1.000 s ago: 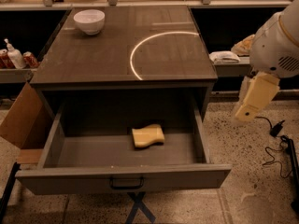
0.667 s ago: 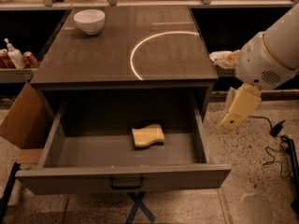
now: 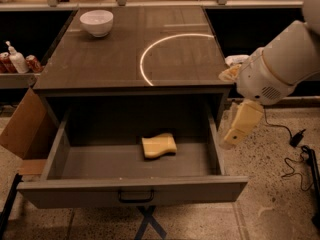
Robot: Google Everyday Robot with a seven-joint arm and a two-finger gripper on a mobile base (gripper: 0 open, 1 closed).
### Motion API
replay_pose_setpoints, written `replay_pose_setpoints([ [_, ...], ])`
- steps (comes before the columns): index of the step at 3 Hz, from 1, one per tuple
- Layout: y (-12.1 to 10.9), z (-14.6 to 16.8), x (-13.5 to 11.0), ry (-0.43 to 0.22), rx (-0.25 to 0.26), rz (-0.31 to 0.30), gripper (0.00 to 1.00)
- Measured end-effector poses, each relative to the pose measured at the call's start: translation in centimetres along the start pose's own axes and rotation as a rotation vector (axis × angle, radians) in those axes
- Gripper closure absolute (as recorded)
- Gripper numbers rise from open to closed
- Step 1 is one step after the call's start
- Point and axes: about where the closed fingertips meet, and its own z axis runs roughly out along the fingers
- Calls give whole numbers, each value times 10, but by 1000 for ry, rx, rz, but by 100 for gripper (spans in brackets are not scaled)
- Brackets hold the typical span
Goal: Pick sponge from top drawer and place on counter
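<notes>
The pale yellow sponge (image 3: 158,145) lies on the floor of the open top drawer (image 3: 132,191), a little right of its middle. The drawer is pulled far out, with its dark handle at the front. My gripper (image 3: 234,135) hangs tip down from the white arm (image 3: 280,66), just outside the drawer's right wall, to the right of the sponge and apart from it. It holds nothing that I can see. The counter (image 3: 100,59) above the drawer bears a bright white arc (image 3: 150,54).
A white bowl (image 3: 96,22) stands at the counter's back left. Bottles and cans (image 3: 17,61) sit on the left side shelf. A cardboard flap (image 3: 25,129) leans by the drawer's left side. Black cables (image 3: 297,154) lie on the speckled floor at right.
The arm has swung left and down, bringing the gripper from beside the counter's right edge to the drawer's right wall. The sponge has not moved.
</notes>
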Motion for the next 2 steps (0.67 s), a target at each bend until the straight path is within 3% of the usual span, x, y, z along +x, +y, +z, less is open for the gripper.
replay_pose_setpoints([
  [2, 12, 90, -3, -68, -85, -29, 0],
])
